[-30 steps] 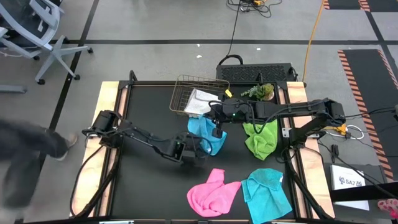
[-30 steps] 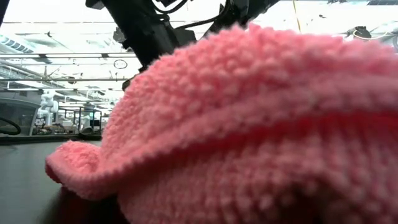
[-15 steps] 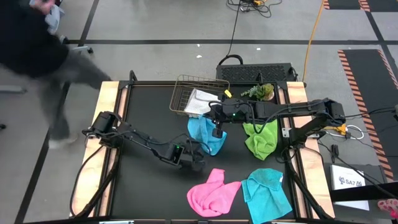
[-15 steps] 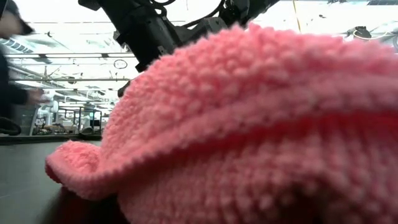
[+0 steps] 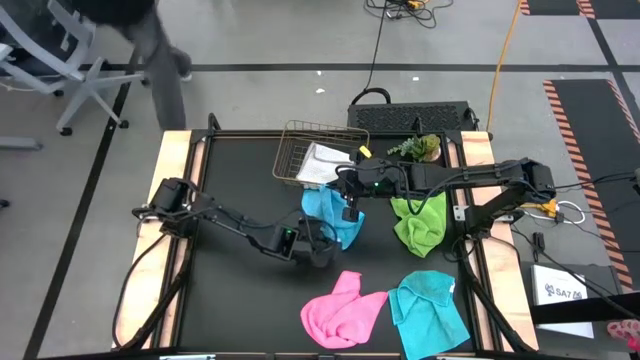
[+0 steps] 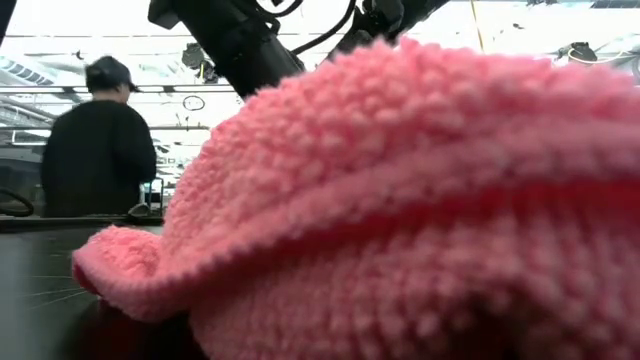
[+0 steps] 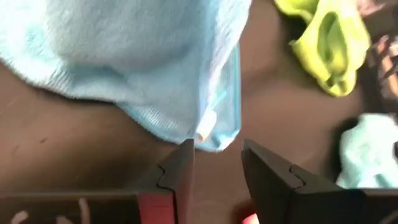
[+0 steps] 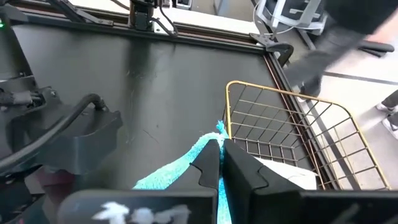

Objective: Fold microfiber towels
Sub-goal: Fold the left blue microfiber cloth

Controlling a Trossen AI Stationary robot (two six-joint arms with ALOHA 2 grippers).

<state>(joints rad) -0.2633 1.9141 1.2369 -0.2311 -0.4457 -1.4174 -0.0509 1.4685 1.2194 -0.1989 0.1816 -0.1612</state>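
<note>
A cyan-blue towel (image 5: 328, 215) hangs at the table's middle from my right gripper (image 5: 347, 208), which is shut on its top. My left gripper (image 7: 217, 155) is open and low, just short of the towel's lower corner with its small tag (image 7: 206, 129); it touches nothing. A pink towel (image 5: 343, 308) lies crumpled at the near edge and fills the low view (image 6: 400, 200). A second cyan towel (image 5: 430, 310) lies to the right of the pink one, and a lime green towel (image 5: 420, 222) lies at the right. A white-grey towel (image 5: 320, 165) rests in the wire basket (image 5: 300, 140). My right gripper pinches the cyan towel's top tip (image 8: 217, 129) between its two shut fingers (image 8: 239, 171). The fingers reach in from the table's right, slanting down. The towel hangs below them (image 8: 177, 169); whether its lower corner touches the table I cannot tell.
The copper wire basket stands at the far middle, with a small green plant (image 5: 415, 148) to its right. A person (image 6: 98, 150) stands beyond the table's far left. Bare black tabletop (image 5: 235, 180) lies left of the held towel.
My left gripper has rolled about its own pointing line while staying beside the cyan towel's lower corner. My right gripper has kept the towel hanging where it was. A person has walked past the table's left side toward its far end.
</note>
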